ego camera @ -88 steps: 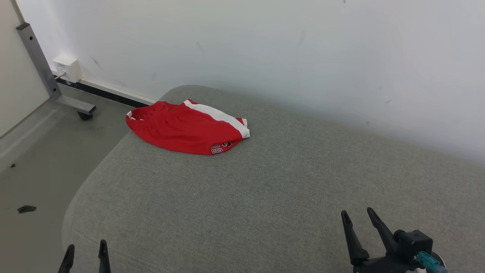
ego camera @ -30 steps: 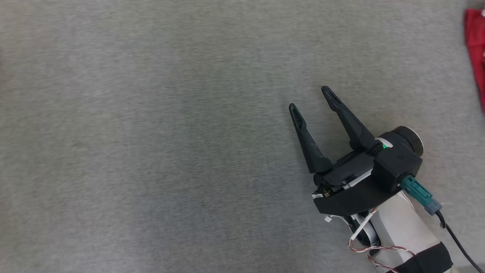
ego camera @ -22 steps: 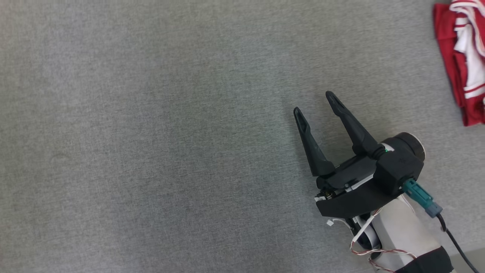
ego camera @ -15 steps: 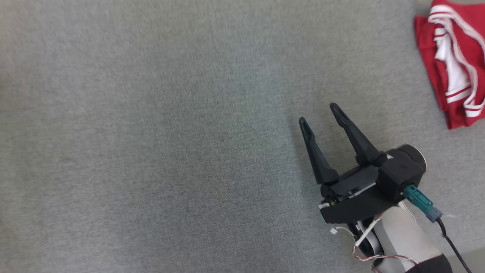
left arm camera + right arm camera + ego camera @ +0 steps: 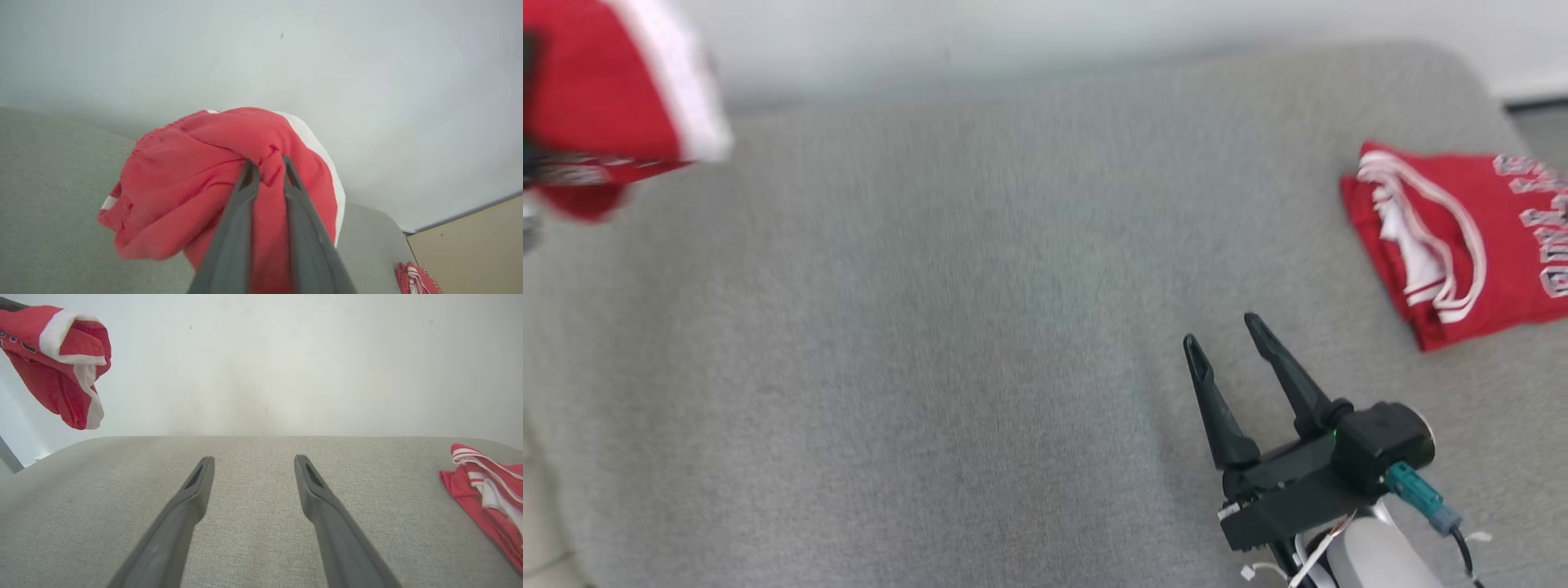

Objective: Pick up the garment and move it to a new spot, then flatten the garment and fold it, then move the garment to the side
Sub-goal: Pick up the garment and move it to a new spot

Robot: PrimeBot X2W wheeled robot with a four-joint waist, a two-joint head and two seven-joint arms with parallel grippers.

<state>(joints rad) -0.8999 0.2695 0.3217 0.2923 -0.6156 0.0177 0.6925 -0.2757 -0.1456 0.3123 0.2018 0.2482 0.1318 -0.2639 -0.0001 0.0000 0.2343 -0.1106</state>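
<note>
Red garment [image 5: 596, 90], blurred and cropped at left, hangs clamped in left tool [image 5: 268, 163]. Right tool [image 5: 1220, 328] gapes wide over grey cushion [image 5: 931, 343]; folded shirt [image 5: 1511, 261] cropped at right.

You had the garment [image 5: 605, 98] hanging from the left gripper [image 5: 267, 163] above the cushion's [image 5: 931, 327] left end. Folded jersey [image 5: 1462, 245] lay at its right end, right gripper [image 5: 1220, 328] between them.

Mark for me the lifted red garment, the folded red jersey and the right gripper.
lifted red garment [image 5: 175, 183]: left wrist view, on its bunched red fabric.
folded red jersey [image 5: 1511, 245]: head view, on the red panel beside the collar.
right gripper [image 5: 1219, 329]: head view, midway between its open fingertips.
</note>
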